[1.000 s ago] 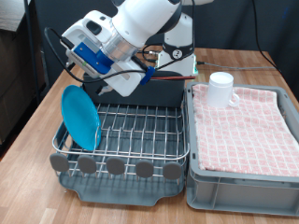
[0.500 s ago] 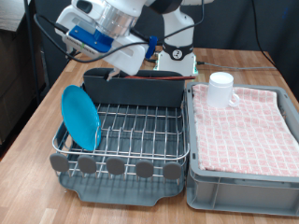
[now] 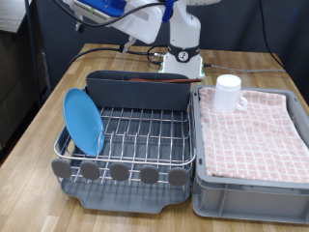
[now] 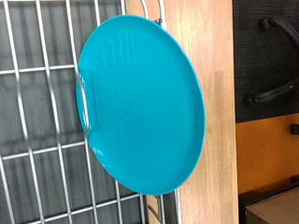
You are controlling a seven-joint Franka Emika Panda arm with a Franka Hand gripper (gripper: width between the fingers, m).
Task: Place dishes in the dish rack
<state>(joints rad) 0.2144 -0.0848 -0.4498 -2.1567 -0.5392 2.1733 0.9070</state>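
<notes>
The light-blue plate (image 3: 84, 121) stands on its edge in the dish rack (image 3: 145, 130), at the exterior view's left end of the wire grid. It fills the wrist view (image 4: 140, 98), seen from above with no fingers in the picture. The white mug (image 3: 228, 93) stands on the pink checked cloth in the grey bin. A slim brown strip, perhaps the wooden spoon (image 3: 162, 84), lies along the rack's tall back compartment. My gripper (image 3: 130, 39) is high above the rack's back left at the picture's top edge, holding nothing, its fingers unclear.
The grey bin (image 3: 253, 188) lined with pink checked cloth sits right of the rack. The robot's base (image 3: 182, 53) stands behind the rack on the wooden table (image 3: 39, 126). A row of round grey tabs (image 3: 118, 172) lines the rack's front.
The arm has risen up and away from the rack, from just above the back compartment to the picture's top edge. The plate stays standing in the rack.
</notes>
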